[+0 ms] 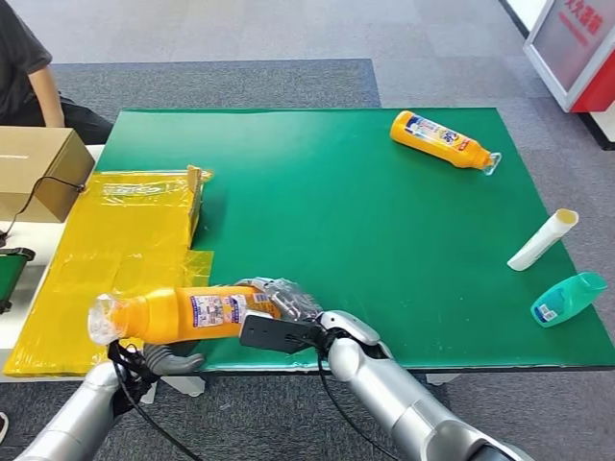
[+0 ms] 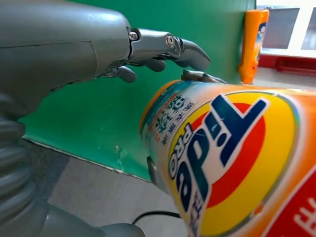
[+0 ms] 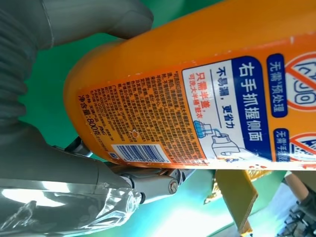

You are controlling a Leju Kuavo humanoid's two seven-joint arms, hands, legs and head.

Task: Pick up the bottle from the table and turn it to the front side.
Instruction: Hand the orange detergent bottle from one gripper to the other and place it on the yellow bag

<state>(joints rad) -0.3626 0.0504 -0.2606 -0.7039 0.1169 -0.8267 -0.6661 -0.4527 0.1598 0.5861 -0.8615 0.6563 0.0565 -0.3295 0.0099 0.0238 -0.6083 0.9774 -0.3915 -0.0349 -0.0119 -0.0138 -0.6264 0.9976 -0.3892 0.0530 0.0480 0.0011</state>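
Observation:
An orange detergent bottle (image 1: 184, 314) lies level in the air over the table's front left edge, its clear cap to the left. My right hand (image 1: 282, 305) grips its base end; in the right wrist view the thumb and fingers of that hand (image 3: 67, 173) clamp the bottle (image 3: 186, 74), whose back label with a barcode faces the camera. My left hand (image 1: 170, 360) sits just under the bottle's middle with its fingers straight. In the left wrist view my left hand (image 2: 74, 44) stays apart from the bottle (image 2: 231, 163), whose blue front logo shows.
A second orange bottle (image 1: 442, 141) lies at the far right of the green table (image 1: 348, 221). A white bottle (image 1: 542, 239) and a teal bottle (image 1: 567, 298) lie near the right edge. A yellow plastic sheet (image 1: 116, 250), a cardboard box (image 1: 39, 168) and a seated person (image 1: 22, 67) are at the left.

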